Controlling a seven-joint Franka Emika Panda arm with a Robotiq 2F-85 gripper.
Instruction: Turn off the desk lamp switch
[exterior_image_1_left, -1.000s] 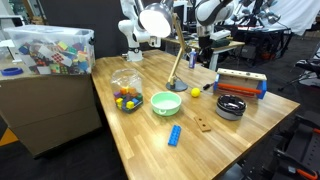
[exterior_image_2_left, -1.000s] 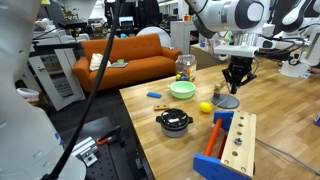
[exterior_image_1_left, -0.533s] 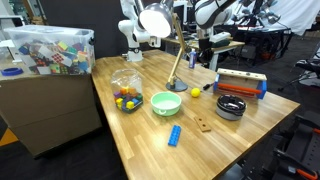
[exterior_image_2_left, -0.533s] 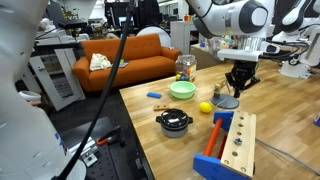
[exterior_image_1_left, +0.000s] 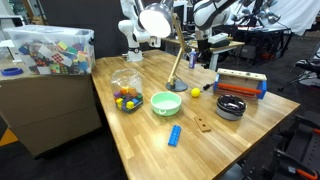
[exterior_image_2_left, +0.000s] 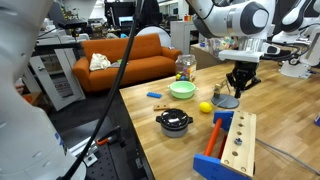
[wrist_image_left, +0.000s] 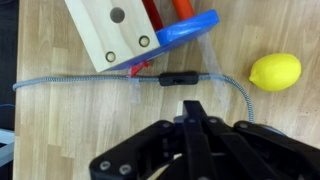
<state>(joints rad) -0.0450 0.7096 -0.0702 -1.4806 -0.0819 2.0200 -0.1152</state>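
Exterior view, from the left: a cardboard box (exterior_image_1_left: 45, 110) with a clear bin of coloured blocks (exterior_image_1_left: 48, 50) on top stands beside the desk (exterior_image_1_left: 140, 145). On the desk are a jar (exterior_image_1_left: 126, 92) of coloured pieces, a green bowl (exterior_image_1_left: 166, 102), and a blue piece (exterior_image_1_left: 175, 134) near the front edge.

The desk lamp (exterior_image_1_left: 155, 22) stands mid-desk. Its dome head is high and its brass arm slants down to a base just behind the bowl. To the right of the base come a lemon (exterior_image_1_left: 195, 91), a black pot (exterior_image_1_left: 230, 106) and a wooden block toy (exterior_image_1_left: 241, 83).

In this view the gripper (exterior_image_1_left: 206, 65) is to the right of the lamp arm. The opposite exterior view shows it clearly: it hangs point-down, close over the lamp base (exterior_image_2_left: 226, 101). An orange sofa (exterior_image_2_left: 120, 55) appears only there.

The wrist view shows the braided cord (wrist_image_left: 60, 80) and its black inline switch (wrist_image_left: 178, 78). They lie on the desk between the toy and the gripper. The gripper's fingers (wrist_image_left: 195, 125) are pressed together and hold nothing. Their tips are near the switch but apart from it.
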